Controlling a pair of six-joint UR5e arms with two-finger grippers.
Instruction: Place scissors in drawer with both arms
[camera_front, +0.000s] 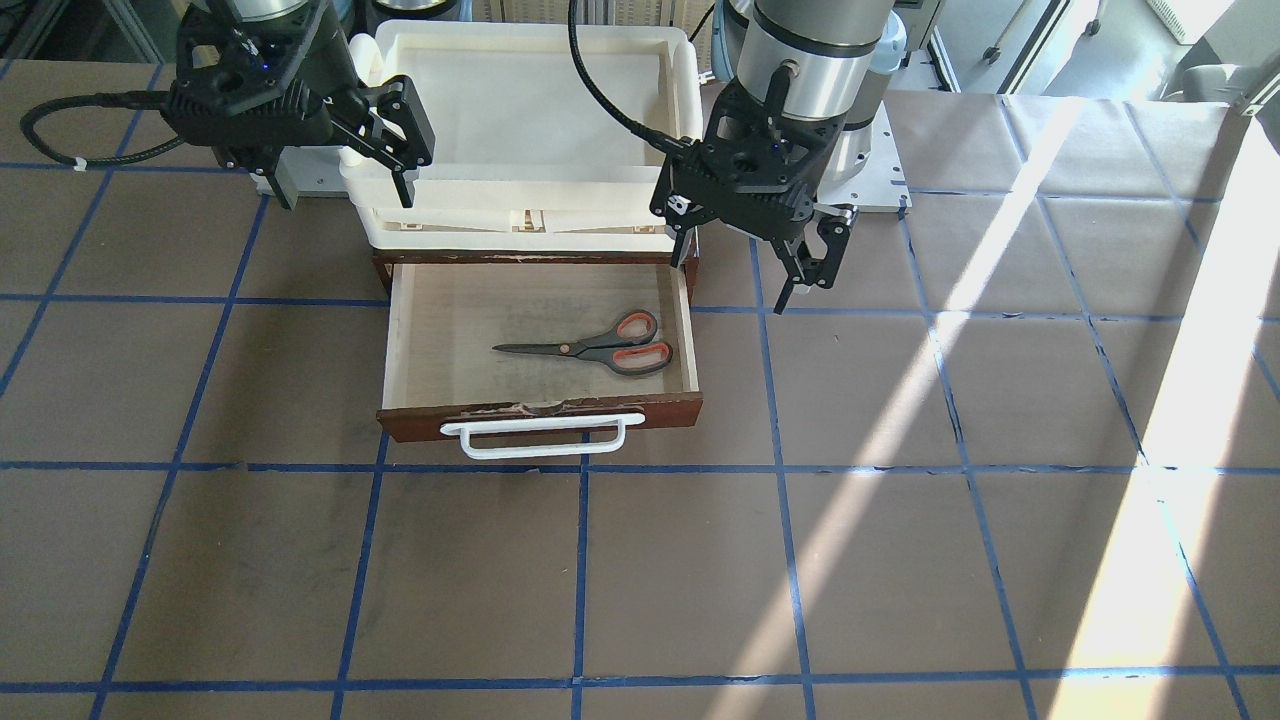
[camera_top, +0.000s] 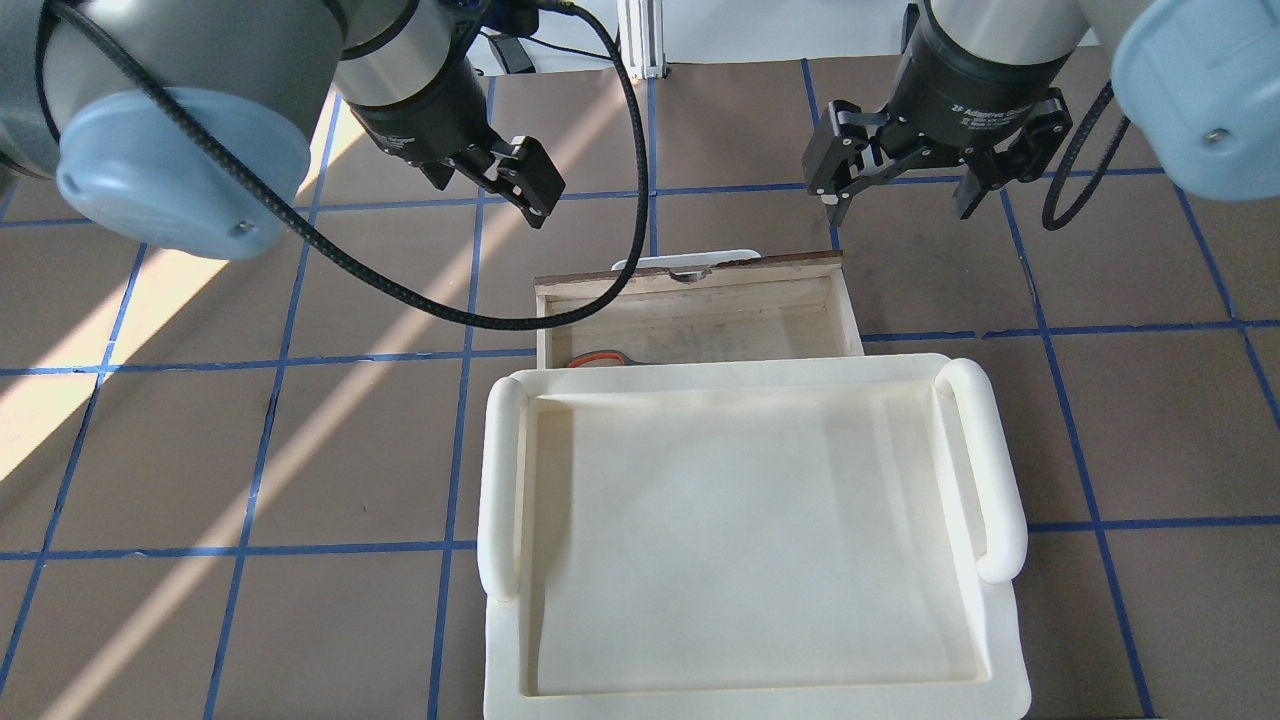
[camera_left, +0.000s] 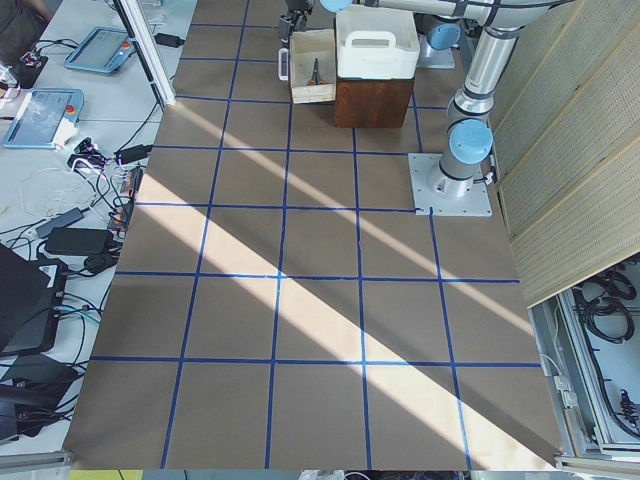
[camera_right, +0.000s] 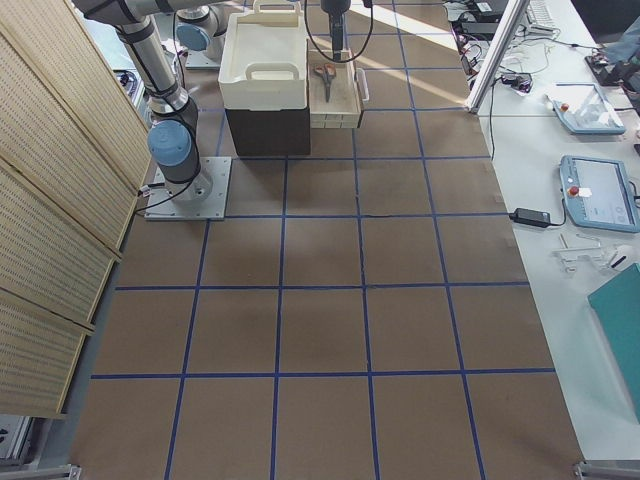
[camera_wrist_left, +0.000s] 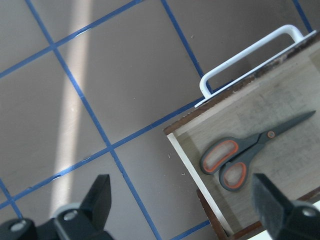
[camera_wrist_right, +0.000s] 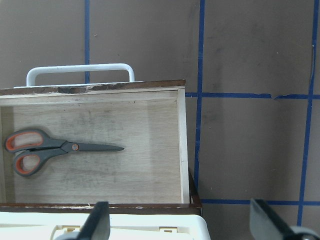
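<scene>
The scissors (camera_front: 590, 347) lie flat inside the open drawer (camera_front: 450, 330), blades pointing toward the robot's right; nothing holds them. They also show in the left wrist view (camera_wrist_left: 240, 155) and the right wrist view (camera_wrist_right: 50, 150). The drawer's white bar handle (camera_front: 545, 437) faces away from the robot. My left gripper (camera_front: 750, 265) hovers open and empty beside the drawer's left side, also seen overhead (camera_top: 485, 180). My right gripper (camera_front: 340, 165) hovers open and empty off the drawer's right side, seen overhead (camera_top: 905, 195) too. Overhead, only a red-orange loop of the scissors (camera_top: 598, 358) shows.
A cream plastic tray (camera_top: 500, 470) sits on top of the dark cabinet above the drawer and hides the drawer's rear part from overhead. The table is brown with blue tape grid lines. Sunlight stripes cross the table on the robot's left side.
</scene>
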